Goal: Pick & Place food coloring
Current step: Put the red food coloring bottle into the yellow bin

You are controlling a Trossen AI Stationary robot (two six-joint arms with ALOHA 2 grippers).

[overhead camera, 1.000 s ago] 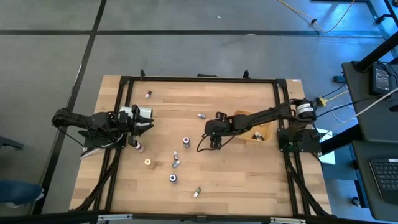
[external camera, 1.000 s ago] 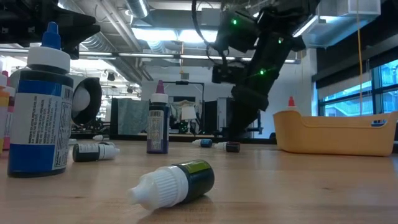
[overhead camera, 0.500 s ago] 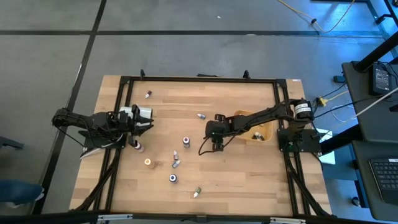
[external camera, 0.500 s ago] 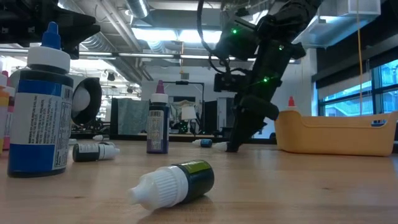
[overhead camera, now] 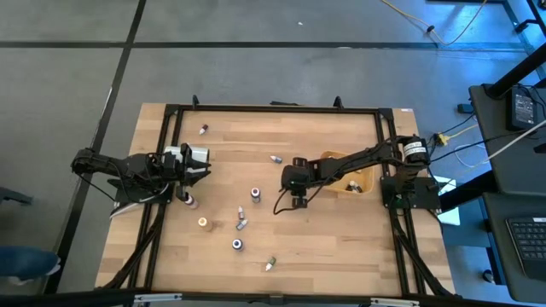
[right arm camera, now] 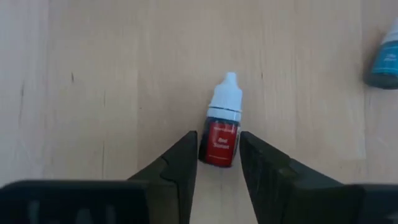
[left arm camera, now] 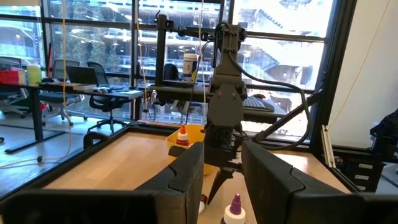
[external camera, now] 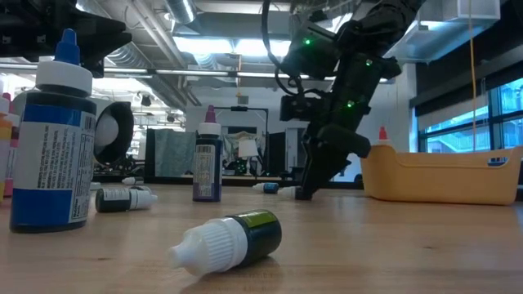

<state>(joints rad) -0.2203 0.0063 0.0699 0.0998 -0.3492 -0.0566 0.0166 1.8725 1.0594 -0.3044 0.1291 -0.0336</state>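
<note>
Roughly nine food coloring bottles [overhead camera: 237, 244] lie loose on the table; one tray [overhead camera: 365, 186]; two arms.
</note>
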